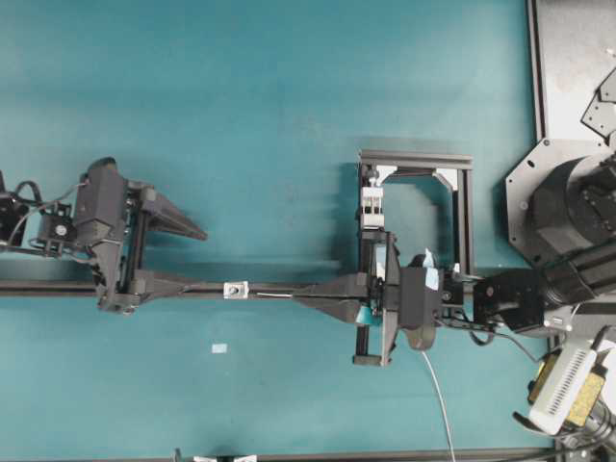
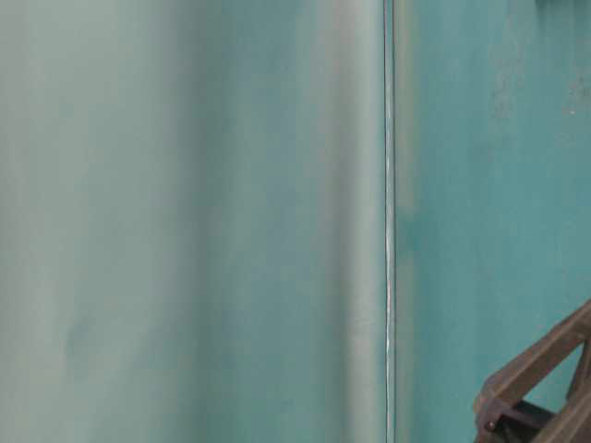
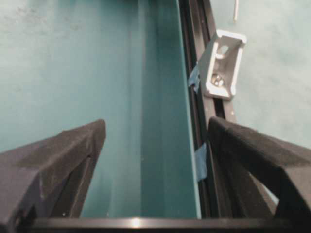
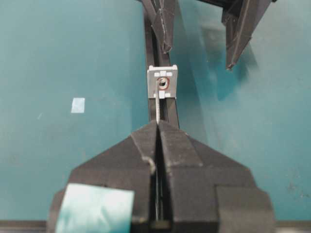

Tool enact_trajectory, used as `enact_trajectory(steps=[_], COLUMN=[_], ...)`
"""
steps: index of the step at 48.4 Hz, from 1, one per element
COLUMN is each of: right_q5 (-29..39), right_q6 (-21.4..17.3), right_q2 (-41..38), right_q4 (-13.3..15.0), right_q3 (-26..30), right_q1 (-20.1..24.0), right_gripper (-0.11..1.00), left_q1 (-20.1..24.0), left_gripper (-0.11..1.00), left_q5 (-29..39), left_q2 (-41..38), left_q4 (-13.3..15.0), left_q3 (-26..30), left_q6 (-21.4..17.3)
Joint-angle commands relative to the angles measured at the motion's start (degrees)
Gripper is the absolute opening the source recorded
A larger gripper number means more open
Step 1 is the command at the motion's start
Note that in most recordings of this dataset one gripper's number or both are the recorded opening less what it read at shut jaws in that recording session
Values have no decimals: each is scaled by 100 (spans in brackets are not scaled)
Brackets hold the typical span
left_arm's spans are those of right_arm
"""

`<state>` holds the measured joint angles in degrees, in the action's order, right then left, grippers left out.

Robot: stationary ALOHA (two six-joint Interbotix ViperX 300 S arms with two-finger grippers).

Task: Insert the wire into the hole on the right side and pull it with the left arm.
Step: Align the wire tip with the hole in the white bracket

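On the left of the overhead view the left arm's gripper (image 1: pixel 188 260) waits with its jaws well apart and nothing between them, one finger lying along the black rail (image 1: pixel 48 288) and the other splayed out above it; its own wrist view confirms the fingers standing wide, the right one over the rail and the left one well off it, with the bracket ahead. Just to the right of it, on the rail, sits the small silver-white bracket (image 1: pixel 235 290) that carries the hole (image 4: pixel 162 82). Further right, the right gripper (image 1: pixel 300 298) has its jaws pressed together on the wire (image 4: pixel 158 104), a short stiff length sticking out from the fingertips towards the bracket (the rest of the wire trails off behind the wrist towards the lower edge of the table). In the right wrist view the tip overlaps the edge of the hole, though it is still a little short of the bracket. So the approach and aiming are still under way; pushing the wire through, and the left gripper's closing on it and pulling, are not yet done.
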<state>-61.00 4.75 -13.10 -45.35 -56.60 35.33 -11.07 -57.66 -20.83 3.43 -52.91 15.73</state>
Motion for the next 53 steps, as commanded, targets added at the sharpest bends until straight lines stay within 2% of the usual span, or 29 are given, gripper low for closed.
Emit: enact_trajectory(steps=[1, 9, 18, 43, 53], right_q5=[-70, -132, -378, -378, -378], right_q6=[9, 18, 18, 26, 26], right_q2=[-9, -229, -334, -334, -334], right_q4=[-88, -264, -264, -237, -105], right_q3=[88, 149, 185, 229, 255], right_q1=[35, 35, 35, 53, 53], right_gripper=[-5, -5, -5, -5, -5], left_q1=[-70, -123, -211, -378, -378], left_gripper=[52, 52, 52, 52, 51], left_q5=[-35, -35, -35, -26, 0], left_q2=[0, 9, 88, 325, 308], left_q4=[9, 18, 9, 18, 9], left_q3=[114, 123, 123, 141, 176], left_q6=[-18, -18, -9, -44, -88])
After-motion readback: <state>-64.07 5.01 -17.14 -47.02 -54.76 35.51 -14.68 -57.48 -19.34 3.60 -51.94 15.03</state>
